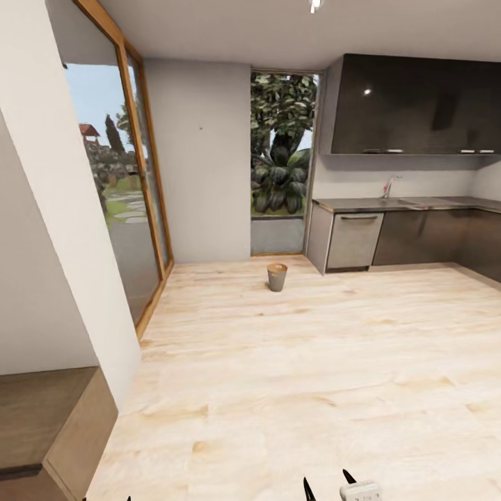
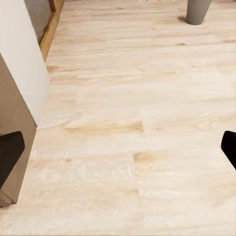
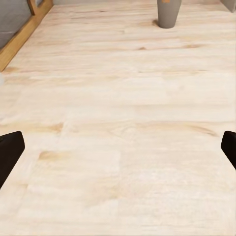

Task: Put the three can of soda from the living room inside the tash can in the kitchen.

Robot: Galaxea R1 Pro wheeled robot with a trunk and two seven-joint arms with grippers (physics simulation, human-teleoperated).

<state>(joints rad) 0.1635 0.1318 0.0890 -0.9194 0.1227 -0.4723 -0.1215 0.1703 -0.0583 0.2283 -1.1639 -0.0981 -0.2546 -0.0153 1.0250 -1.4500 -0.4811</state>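
Even, bright daylight throughout; render is clean, no motion blur. Light enters through the glass panes [image 1: 132, 209] and the garden window [image 1: 282, 156]. Ceiling spot [image 1: 314, 4] is blown out, with a small specular dot on the glossy upper cabinets [image 1: 416, 104]. Wood floor [image 1: 313, 362] is pale, nearly washed out, almost shadowless. Tash can [image 1: 277, 277] casts only a faint contact shadow. Head view shows wide-angle stretch: the near wall [image 1: 62, 229] leans. Wrist views slightly soft, possibly from upscaling.

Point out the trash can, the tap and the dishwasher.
trash can [image 1: 277, 280]: head view, on its grey outer wall.
tap [image 1: 389, 186]: head view, on its upright neck.
dishwasher [image 1: 353, 241]: head view, on its door front.
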